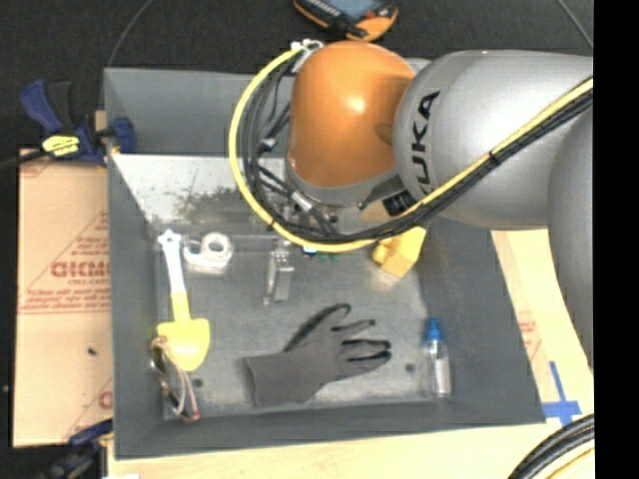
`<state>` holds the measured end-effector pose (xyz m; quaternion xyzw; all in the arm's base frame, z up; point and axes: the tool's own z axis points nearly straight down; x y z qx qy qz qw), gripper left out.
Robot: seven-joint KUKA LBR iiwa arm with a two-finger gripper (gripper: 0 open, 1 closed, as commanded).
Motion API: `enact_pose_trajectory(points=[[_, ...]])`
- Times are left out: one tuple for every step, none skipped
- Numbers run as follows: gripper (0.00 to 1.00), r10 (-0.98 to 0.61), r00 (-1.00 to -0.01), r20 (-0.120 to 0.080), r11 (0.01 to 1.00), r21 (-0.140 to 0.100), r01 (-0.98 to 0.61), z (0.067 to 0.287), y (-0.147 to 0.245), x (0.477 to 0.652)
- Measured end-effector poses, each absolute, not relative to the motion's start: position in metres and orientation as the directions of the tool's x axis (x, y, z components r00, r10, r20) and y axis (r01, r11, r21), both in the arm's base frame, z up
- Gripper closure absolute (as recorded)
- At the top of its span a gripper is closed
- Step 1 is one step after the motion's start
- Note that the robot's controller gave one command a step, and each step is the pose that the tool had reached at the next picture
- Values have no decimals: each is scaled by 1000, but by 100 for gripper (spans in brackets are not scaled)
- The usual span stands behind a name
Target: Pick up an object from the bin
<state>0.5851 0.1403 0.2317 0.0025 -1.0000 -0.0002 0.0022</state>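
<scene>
Gripper (280,277): fingers seemingly pressed together, nothing seen between them. It is hung over bare floor of the bin (135,297), between white tape roll (210,250) and yellow block (399,252), with the dark glove (315,359) nearby. Nothing is lifted; the whole pick is left. Arm is reached in from right, wrist pointed down

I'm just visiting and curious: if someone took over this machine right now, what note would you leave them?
Gripper: low over the middle of the bin, between the white tape roll and the yellow block; open or shut unclear.
Things: dark grey glove front centre, blue-capped bottle front right, yellow-and-white hand tool left.
Done: nothing lifted that I can see.
Left: grasp one thing and lift it out.
</scene>
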Motion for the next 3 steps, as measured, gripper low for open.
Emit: enact_pose_trajectory(points=[[0,0,-1000,-4,1000,2,0,237,139,586],[0,-298,-954,-2,954,0,-298,150,121,552],[0,-359,-933,-5,933,0,-359,160,88,510]])
